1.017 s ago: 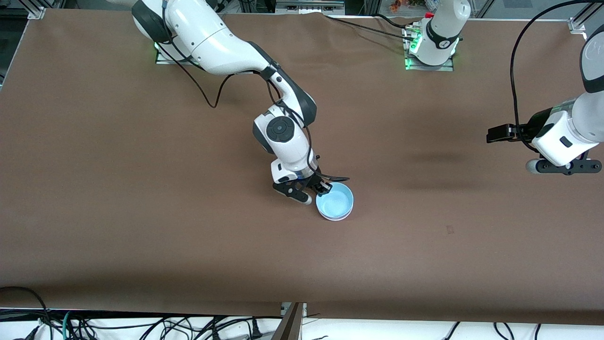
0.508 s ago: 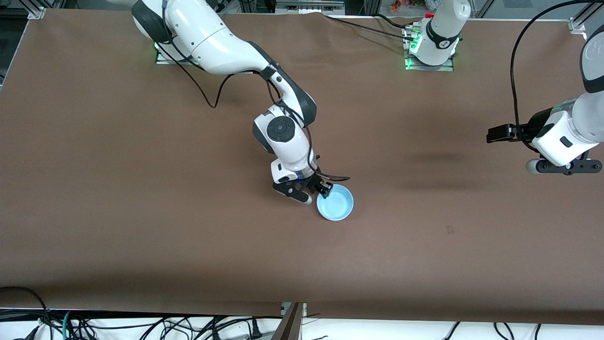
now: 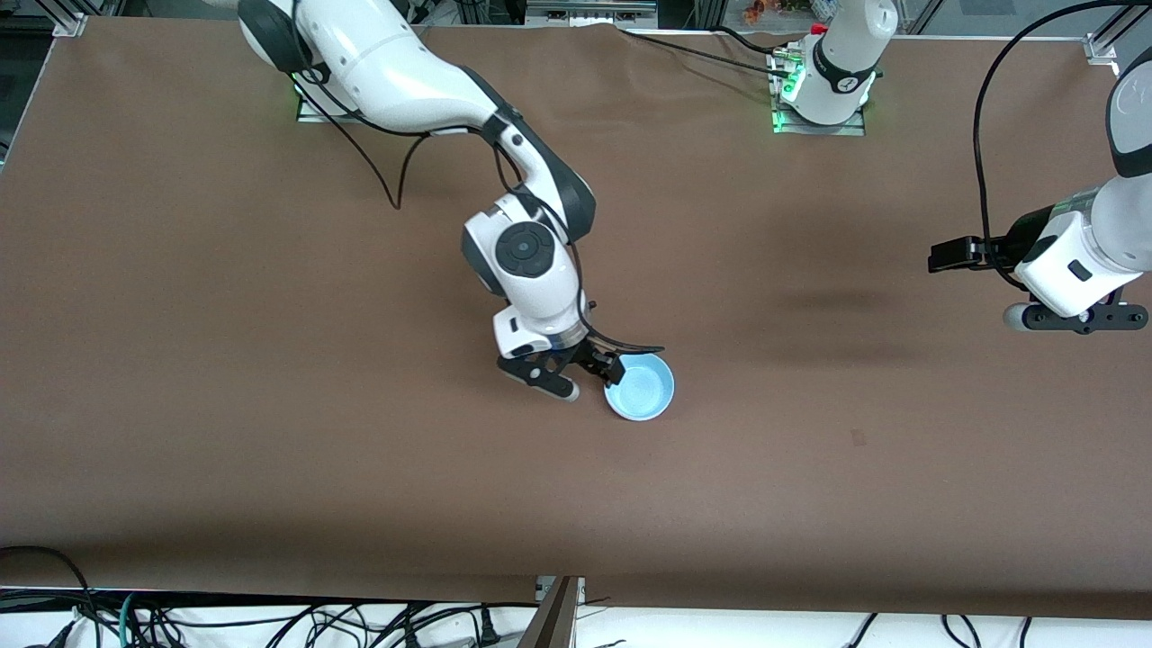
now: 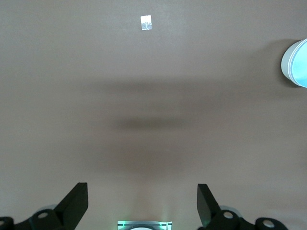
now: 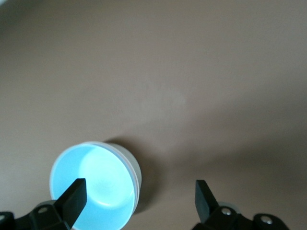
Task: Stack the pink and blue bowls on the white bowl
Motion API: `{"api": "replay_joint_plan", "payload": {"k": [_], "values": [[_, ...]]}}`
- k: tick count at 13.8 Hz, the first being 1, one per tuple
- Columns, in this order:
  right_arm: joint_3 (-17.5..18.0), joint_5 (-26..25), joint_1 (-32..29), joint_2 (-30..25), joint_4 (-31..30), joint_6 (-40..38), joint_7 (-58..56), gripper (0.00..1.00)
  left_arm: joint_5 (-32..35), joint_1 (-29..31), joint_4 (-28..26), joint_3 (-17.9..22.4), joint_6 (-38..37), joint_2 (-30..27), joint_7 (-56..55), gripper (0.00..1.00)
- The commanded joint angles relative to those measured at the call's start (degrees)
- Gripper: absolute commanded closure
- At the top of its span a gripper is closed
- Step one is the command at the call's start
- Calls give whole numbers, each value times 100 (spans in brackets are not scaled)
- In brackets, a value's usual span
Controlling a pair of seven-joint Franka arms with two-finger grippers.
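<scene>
The light blue bowl sits mid-table, nested in a stack. In the right wrist view a pale whitish wall with a rim line shows under the blue bowl's rim. I cannot tell the white bowl from the pink bowl there. My right gripper is open and empty, well above the table over the stack's edge, with one finger over the blue rim. It also shows in the right wrist view. My left gripper waits open and empty over the left arm's end of the table. The stack shows in the left wrist view.
A small pale tape mark lies on the brown table cover, nearer the front camera than the stack and toward the left arm's end. It also shows in the left wrist view. A black cable hangs by the left arm.
My right gripper has drawn back from the blue bowl's rim toward the right arm's end and risen a little. The blue bowl stays in place. The left arm has not moved.
</scene>
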Motion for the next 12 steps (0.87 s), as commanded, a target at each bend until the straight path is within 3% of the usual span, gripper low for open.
{"api": "replay_joint_plan", "payload": {"k": [1,4,7,9,12], "values": [[-2,23,-404,-958,-280,-1208,-731,0,80,8,180,-6,-105,72,116,0],[-2,311,-1080,-2004,-867,-2335,-2248,0,80,8,180,-15,-105,72,116,0],[-98,524,-1819,-3112,-1930,-2812,-3980,0,89,0,180,-24,-105,72,116,0],[-466,463,-1865,-3579,-2301,-3128,-4545,0,89,0,188,-24,-105,81,116,0],[-669,332,-1856,-3923,-2522,-3322,-5126,0,98,-9,232,-24,-105,90,116,0]]}}
